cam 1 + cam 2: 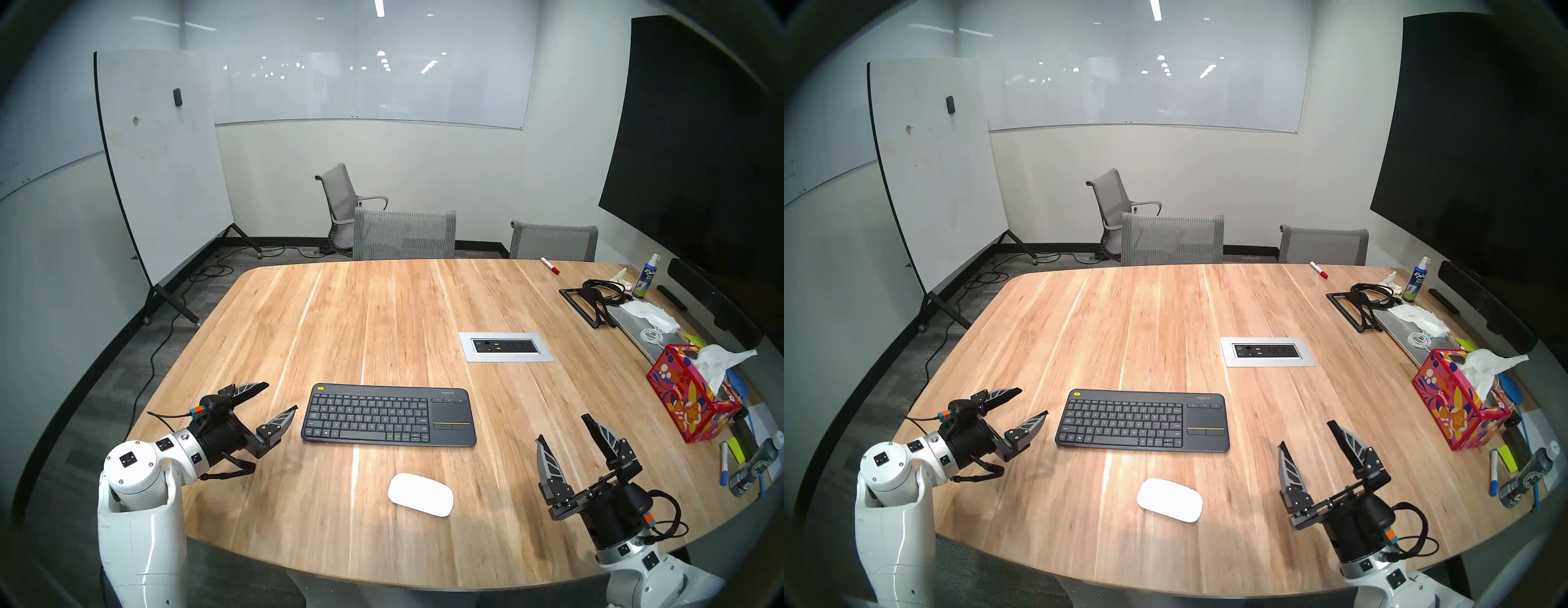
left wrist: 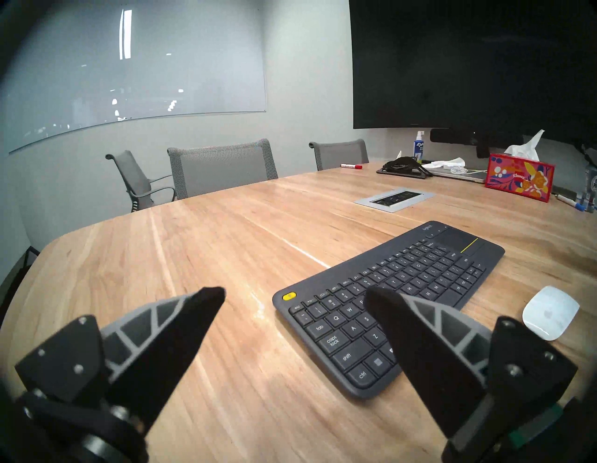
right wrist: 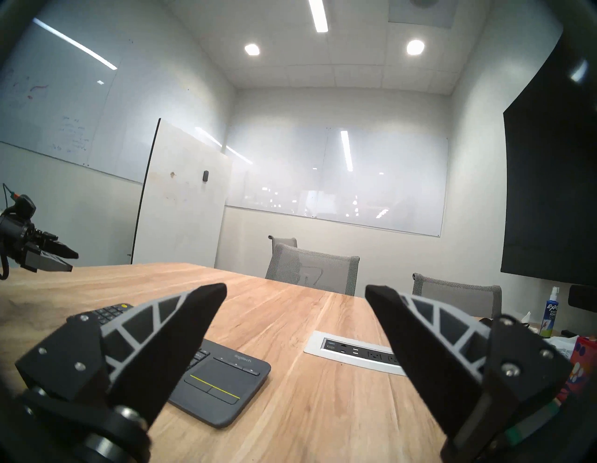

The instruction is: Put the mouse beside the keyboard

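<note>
Mouse (image 1: 420,494) is lying flat on the desk (image 1: 382,305) close to its near edge, apart from the keyboard (image 1: 388,415) and nearer to the robot than the keyboard's touchpad end. It is sitting between the two grippers, well apart from both and touched by neither. The right gripper (image 1: 564,426) is hanging above the desk's near right part, to the right of the mouse, fingers pointing away from the robot and spread wide with nothing between them. The left gripper (image 1: 280,397) is hovering over the near left corner, just beside the keyboard's left end, aiming across toward it, its jaws likewise standing wide apart and empty.

The mouse is showing as a smooth, glossy white, low-domed oval with no buttons visible; in the left wrist view it (image 2: 550,312) is appearing past the keyboard's near long edge. The keyboard is flat, dark grey and matte, a rounded rectangle with a yellow button at its far left corner, a thin yellow line across the touchpad and a Logitech logo above it. The desk is pale, streaky wood planking with rounded corners. A silver-framed outlet panel (image 1: 505,346) is sitting flush in the wood beyond the keyboard's right end. A red patterned Kleenex box (image 1: 689,401) with a tissue poking out is standing near the right edge
</note>
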Action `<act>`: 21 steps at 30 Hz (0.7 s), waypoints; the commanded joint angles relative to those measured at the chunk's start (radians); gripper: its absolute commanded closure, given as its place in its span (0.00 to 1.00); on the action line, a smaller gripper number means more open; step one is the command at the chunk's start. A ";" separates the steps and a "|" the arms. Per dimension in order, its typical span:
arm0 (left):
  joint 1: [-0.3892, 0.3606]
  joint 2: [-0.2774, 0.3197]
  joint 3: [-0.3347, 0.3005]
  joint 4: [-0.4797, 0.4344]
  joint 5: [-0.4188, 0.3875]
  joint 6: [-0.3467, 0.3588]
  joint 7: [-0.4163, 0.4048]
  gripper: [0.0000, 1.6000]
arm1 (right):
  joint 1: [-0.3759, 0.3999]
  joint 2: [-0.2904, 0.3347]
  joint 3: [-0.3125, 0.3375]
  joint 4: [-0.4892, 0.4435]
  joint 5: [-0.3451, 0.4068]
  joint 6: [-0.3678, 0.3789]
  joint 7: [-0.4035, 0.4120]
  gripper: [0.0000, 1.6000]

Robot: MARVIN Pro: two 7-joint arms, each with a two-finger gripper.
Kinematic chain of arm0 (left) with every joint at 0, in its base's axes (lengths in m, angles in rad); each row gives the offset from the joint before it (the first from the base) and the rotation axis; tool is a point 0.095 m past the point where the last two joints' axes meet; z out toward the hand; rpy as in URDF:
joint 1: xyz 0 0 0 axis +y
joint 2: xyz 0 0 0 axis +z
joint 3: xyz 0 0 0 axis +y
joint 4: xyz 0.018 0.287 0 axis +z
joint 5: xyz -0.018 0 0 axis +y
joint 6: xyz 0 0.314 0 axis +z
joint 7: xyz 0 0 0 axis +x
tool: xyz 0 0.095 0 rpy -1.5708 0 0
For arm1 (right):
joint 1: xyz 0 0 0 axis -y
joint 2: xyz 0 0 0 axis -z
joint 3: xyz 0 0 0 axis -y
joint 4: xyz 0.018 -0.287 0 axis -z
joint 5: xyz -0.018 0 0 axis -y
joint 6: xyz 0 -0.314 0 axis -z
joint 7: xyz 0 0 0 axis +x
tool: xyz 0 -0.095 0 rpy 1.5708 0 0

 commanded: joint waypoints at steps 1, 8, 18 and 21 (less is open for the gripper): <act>0.002 0.001 0.003 -0.023 0.001 -0.008 -0.003 0.00 | -0.056 0.059 0.048 -0.053 0.032 -0.035 0.033 0.00; 0.001 0.001 0.003 -0.022 0.001 -0.010 -0.002 0.00 | -0.142 0.103 0.050 -0.073 0.052 -0.115 0.100 0.00; 0.001 0.001 0.003 -0.022 0.001 -0.011 -0.002 0.00 | -0.240 0.193 0.156 0.013 0.124 -0.178 0.220 0.00; 0.001 0.000 0.003 -0.023 0.002 -0.010 -0.003 0.00 | -0.242 0.226 0.166 0.037 0.146 -0.178 0.256 0.00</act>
